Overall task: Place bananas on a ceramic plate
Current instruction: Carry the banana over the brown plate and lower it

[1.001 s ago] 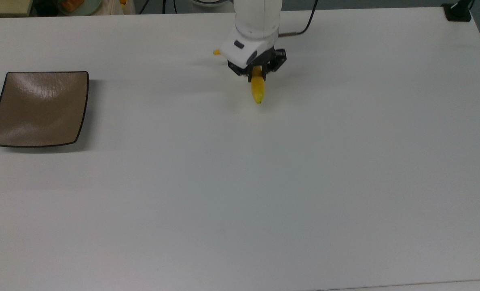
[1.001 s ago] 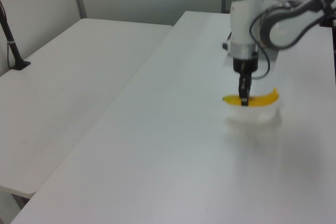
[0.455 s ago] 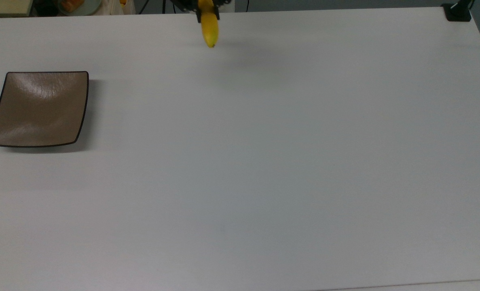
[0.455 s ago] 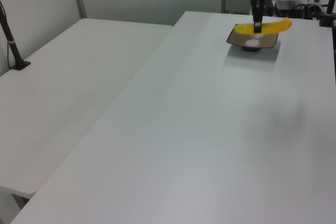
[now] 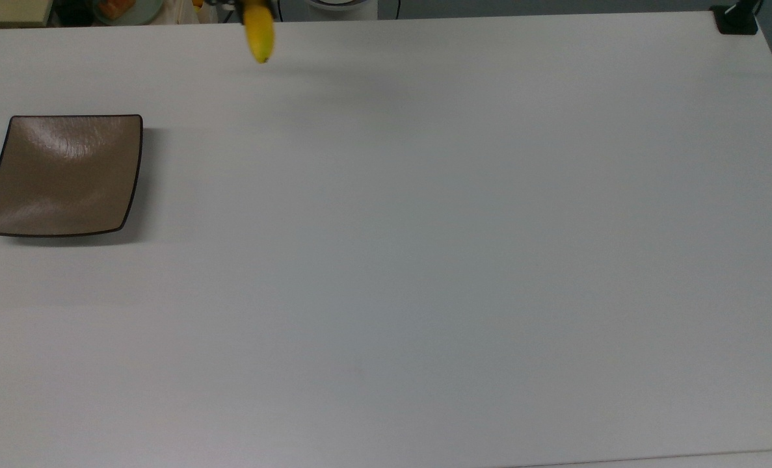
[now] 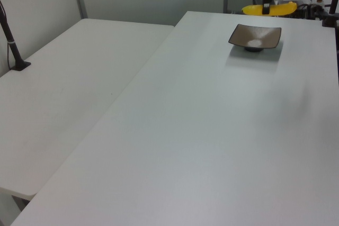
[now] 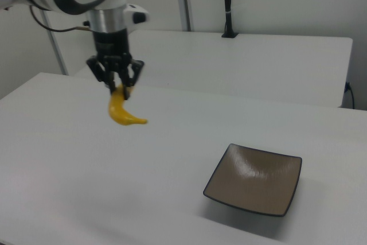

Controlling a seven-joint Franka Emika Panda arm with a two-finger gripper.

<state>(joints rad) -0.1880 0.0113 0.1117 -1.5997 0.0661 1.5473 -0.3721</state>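
since it's a single banana (image 7: pixel 124 113), it should be an easy carry: light, firm enough to pinch, though the peel is smooth and it'd bruise or slip if squeezed badly. right now the gripper (image 7: pixel 118 84) has its two fingers closed on the banana's upper part near the stem end, so the fruit hangs down and curves out below the fingers with its tip pointing sideways. holding it that far from the middle probably lets it swing a bit, so i'd guess gentle moves are the way to go.

the banana is up in the air over the table (image 5: pixel 425 260), near the far edge in the top view, well clear of the surface. the ceramic plate (image 7: pixel 255 179) sits bare near the top view's left edge of the table, well apart from the fruit.

arm pose: wrist pointing straight down, fingers vertical, white forearm coming in from the right view's upper left.
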